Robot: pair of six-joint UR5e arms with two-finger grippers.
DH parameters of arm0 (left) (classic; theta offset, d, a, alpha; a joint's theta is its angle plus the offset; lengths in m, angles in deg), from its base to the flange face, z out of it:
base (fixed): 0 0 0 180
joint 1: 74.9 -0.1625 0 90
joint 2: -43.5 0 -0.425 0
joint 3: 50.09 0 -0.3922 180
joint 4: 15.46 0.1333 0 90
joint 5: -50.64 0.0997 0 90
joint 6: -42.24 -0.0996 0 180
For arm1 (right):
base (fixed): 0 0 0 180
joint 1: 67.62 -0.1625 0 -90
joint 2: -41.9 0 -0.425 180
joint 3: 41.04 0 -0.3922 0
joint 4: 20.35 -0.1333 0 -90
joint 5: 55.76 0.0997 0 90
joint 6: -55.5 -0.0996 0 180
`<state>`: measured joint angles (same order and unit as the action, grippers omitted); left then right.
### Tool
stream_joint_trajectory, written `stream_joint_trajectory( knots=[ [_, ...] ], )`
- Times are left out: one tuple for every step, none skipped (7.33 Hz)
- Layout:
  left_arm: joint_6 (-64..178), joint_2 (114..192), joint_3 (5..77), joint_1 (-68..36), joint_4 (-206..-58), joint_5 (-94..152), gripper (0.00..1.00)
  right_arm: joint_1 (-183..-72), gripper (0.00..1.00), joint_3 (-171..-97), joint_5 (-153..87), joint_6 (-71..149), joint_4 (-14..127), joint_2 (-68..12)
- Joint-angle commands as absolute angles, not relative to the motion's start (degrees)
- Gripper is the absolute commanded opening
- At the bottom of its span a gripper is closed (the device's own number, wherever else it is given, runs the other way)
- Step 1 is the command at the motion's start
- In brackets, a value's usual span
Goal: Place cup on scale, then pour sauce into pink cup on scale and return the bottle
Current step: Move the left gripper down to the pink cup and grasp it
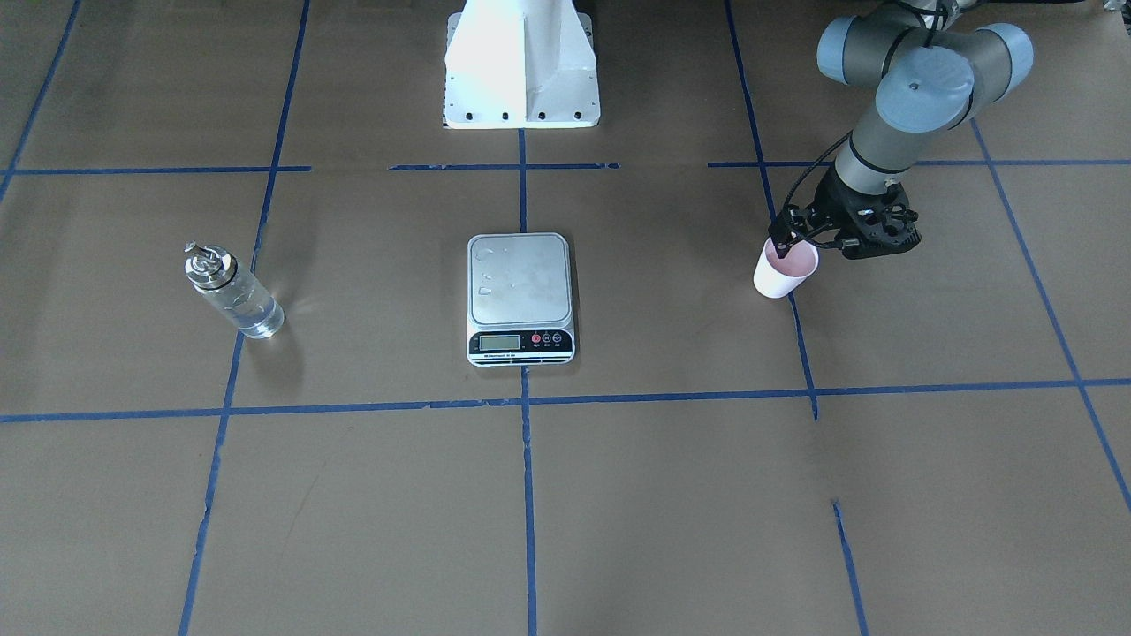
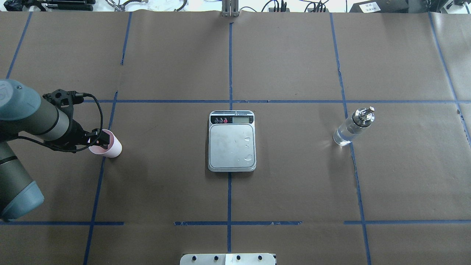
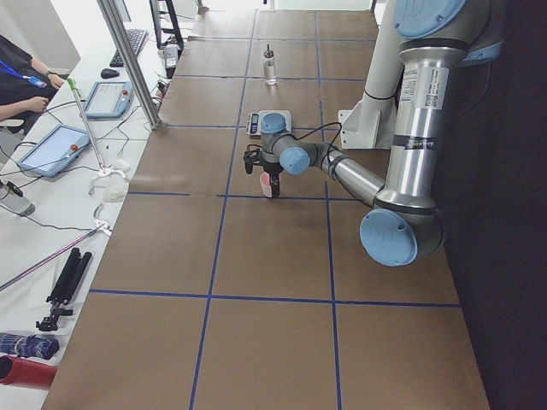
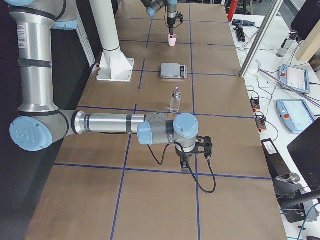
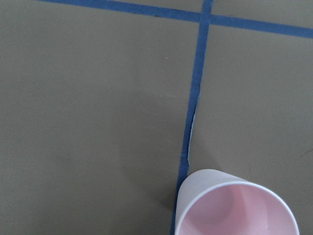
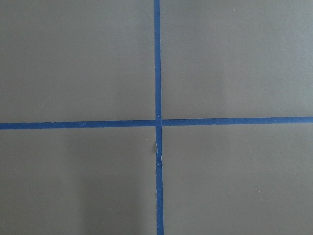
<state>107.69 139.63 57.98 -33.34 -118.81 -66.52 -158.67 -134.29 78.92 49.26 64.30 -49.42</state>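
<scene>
The pink cup stands upright on the brown table on the robot's left side, and it also shows in the overhead view and the left wrist view. My left gripper comes in from the side, its fingers open at the cup's rim. The scale lies at the table's middle, its silver platform bare but for water drops. The glass bottle of clear sauce stands upright on the robot's right side. My right gripper hangs over the table near the bottom of the exterior right view; I cannot tell whether it is open.
Blue tape lines divide the brown table into squares. The robot's white base stands behind the scale. Tablets and cables lie on a side bench, where an operator sits.
</scene>
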Motion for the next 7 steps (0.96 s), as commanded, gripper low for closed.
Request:
stream_joint_trajectory(
  knots=[
    [107.63, 139.74, 57.58, -33.5, -118.82, -66.6, 0.51, -158.67, 1.0, -134.38, 78.89, 49.26, 64.29, -49.42],
    [107.54, 140.09, 57.58, -33.42, -118.82, -66.6, 0.29, -158.67, 1.0, -134.38, 78.89, 49.26, 64.29, -49.42],
    [107.54, 140.35, 57.49, -33.41, -118.82, -66.6, 0.09, -158.67, 1.0, -134.29, 78.8, 49.26, 64.37, -49.42],
    [107.54, 140.53, 57.49, -33.41, -118.82, -66.69, 0.0, -158.76, 1.0, -134.38, 78.89, 49.26, 64.37, -49.42],
    [107.63, 141.14, 57.75, -33.41, -118.56, -67.04, 0.0, -158.67, 1.0, -134.38, 78.89, 49.26, 64.29, -49.42],
    [107.72, 141.23, 59.76, -33.24, -117.78, -67.22, 0.0, -158.67, 1.0, -134.29, 78.89, 49.26, 64.37, -49.42],
    [107.72, 141.15, 62.56, -32.89, -116.64, -67.22, 0.0, -158.67, 1.0, -134.38, 78.8, 49.26, 64.37, -49.42]
  ],
)
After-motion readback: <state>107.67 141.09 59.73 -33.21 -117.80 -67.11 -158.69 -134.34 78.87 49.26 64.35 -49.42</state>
